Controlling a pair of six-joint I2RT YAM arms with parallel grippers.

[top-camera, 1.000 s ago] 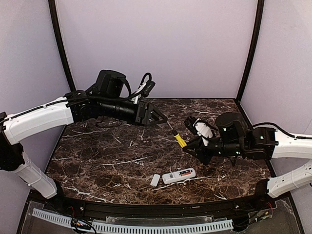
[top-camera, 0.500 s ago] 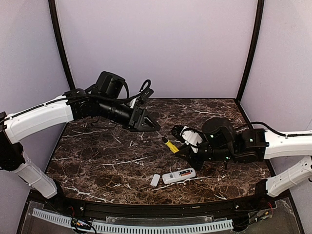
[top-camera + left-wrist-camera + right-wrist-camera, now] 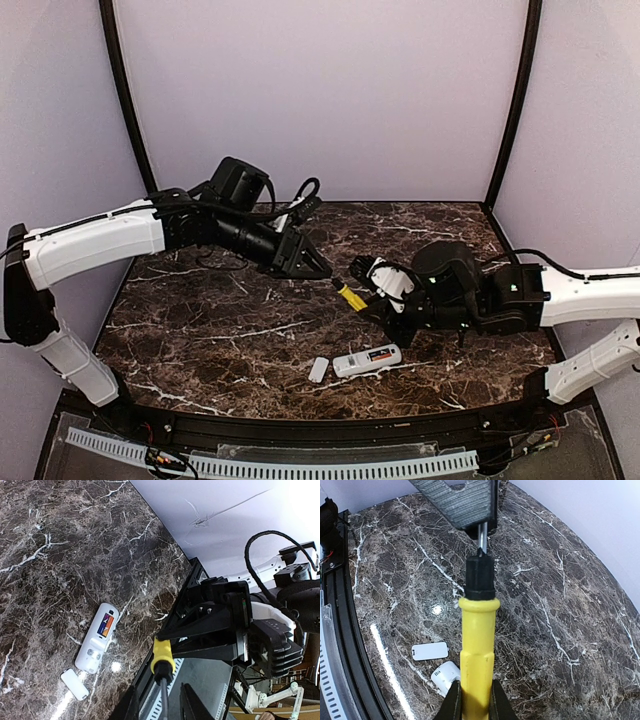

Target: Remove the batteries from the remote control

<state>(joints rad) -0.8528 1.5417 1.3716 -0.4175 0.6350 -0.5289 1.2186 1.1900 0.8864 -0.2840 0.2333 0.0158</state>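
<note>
The white remote control (image 3: 367, 360) (image 3: 97, 637) lies back-up near the table's front edge, with reddish-orange batteries (image 3: 380, 354) (image 3: 105, 625) in its open recess. Only its end (image 3: 445, 676) shows in the right wrist view. My right gripper (image 3: 372, 308) (image 3: 475, 705) is shut on the yellow handle of a screwdriver (image 3: 350, 297) (image 3: 477, 645), held in the air above and behind the remote. My left gripper (image 3: 322, 272) (image 3: 162, 707) is open, with its fingers on either side of the screwdriver's thin shaft (image 3: 164, 700), a gap on each side.
The small white battery cover (image 3: 318, 369) (image 3: 75, 684) (image 3: 430, 651) lies on the dark marble table (image 3: 220, 330), just left of the remote. Black frame posts and lilac walls close in the back and sides. A black rail runs along the table's front edge (image 3: 300, 425).
My right gripper carried the screwdriver left and slightly lower. My left gripper came forward over the screwdriver's shaft and its jaws narrowed. The remote and cover stayed put.
</note>
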